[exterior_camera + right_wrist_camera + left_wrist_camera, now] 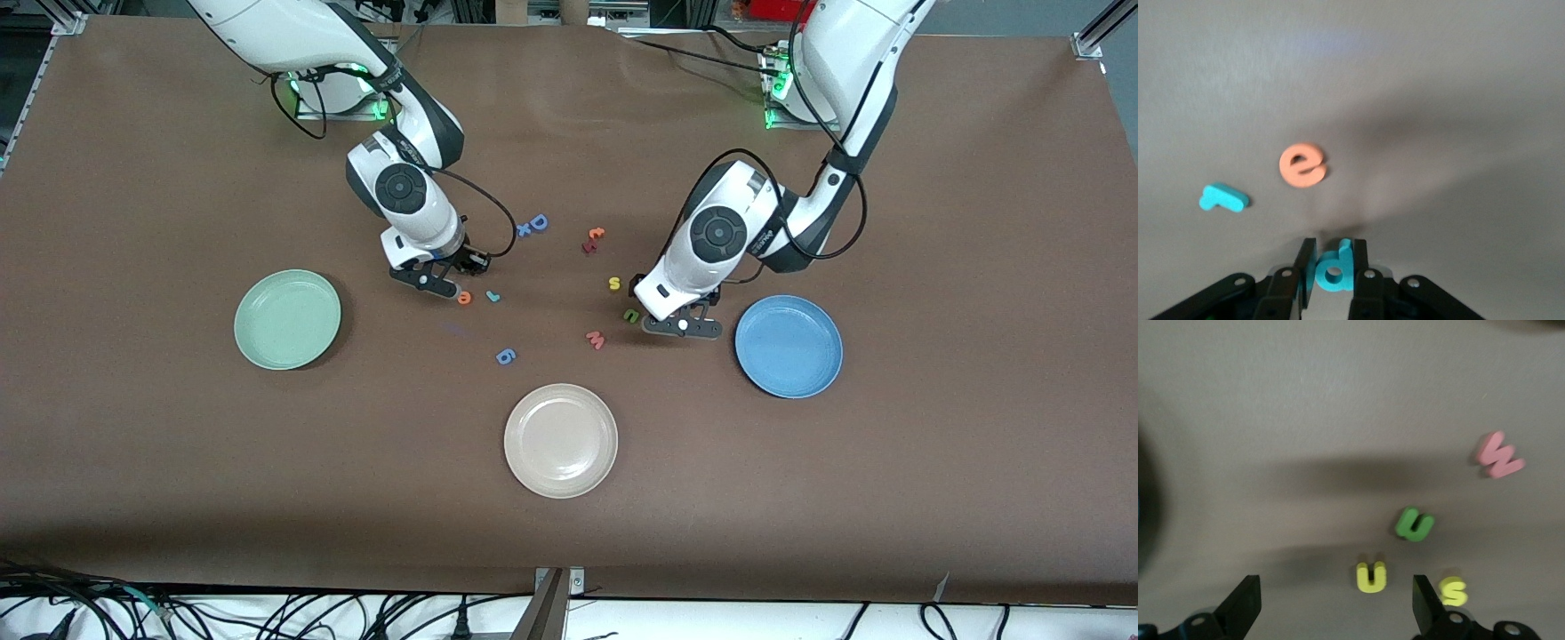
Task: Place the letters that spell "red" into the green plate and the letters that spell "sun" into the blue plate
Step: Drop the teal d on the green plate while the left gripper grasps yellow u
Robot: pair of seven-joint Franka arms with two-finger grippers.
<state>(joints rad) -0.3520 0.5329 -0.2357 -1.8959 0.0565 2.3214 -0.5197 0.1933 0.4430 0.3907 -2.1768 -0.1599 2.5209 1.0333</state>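
Observation:
My right gripper is shut on the teal d, low over the table just behind the orange e. The teal r lies beside the e. The front view hides the d. My left gripper hangs open beside the blue plate, with the yellow u lying on the table between its fingers, untouched. The green n and yellow s lie close by.
A beige plate sits nearer the front camera, mid-table. A pink w lies near the n, and a blue g lies between the e and the beige plate. A blue D and an orange and red pair lie farther back.

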